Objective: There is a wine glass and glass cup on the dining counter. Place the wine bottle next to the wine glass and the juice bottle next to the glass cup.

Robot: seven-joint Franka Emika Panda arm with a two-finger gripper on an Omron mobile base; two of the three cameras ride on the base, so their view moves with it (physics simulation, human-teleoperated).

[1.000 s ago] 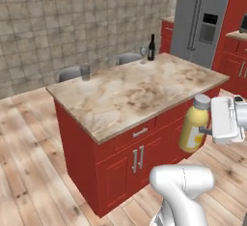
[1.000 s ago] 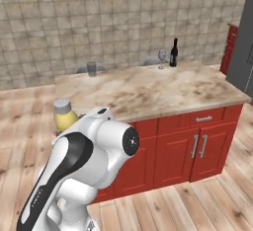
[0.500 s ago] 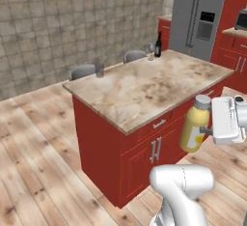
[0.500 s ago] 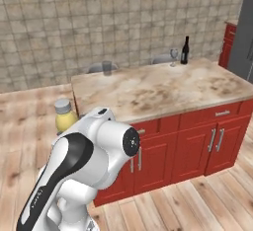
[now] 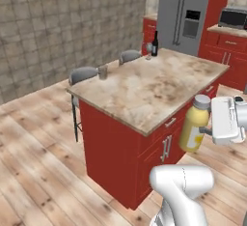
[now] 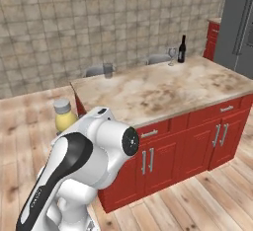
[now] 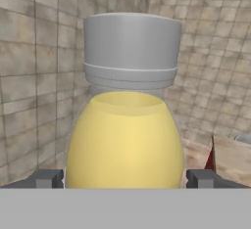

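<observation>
Firmly the gripper clasps the rounded, glossy yellow juice bottle.

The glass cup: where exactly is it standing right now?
The glass cup stands upright on the dining counter at its far corner nearest the tiled wall, beside a grey stool and well apart from the wine glass and wine bottle.

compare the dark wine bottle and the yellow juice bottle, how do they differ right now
The dark, slim-necked glass wine bottle is nearly black; the rounded plastic juice bottle is yellow with a pale cap. The wine bottle stands on the marbled dining counter at its far end, beside the clear stemmed wine glass; the juice bottle is held off the counter, in the gripper. The wine bottle is narrower-necked, the juice bottle bulbous. Both are upright.
</observation>
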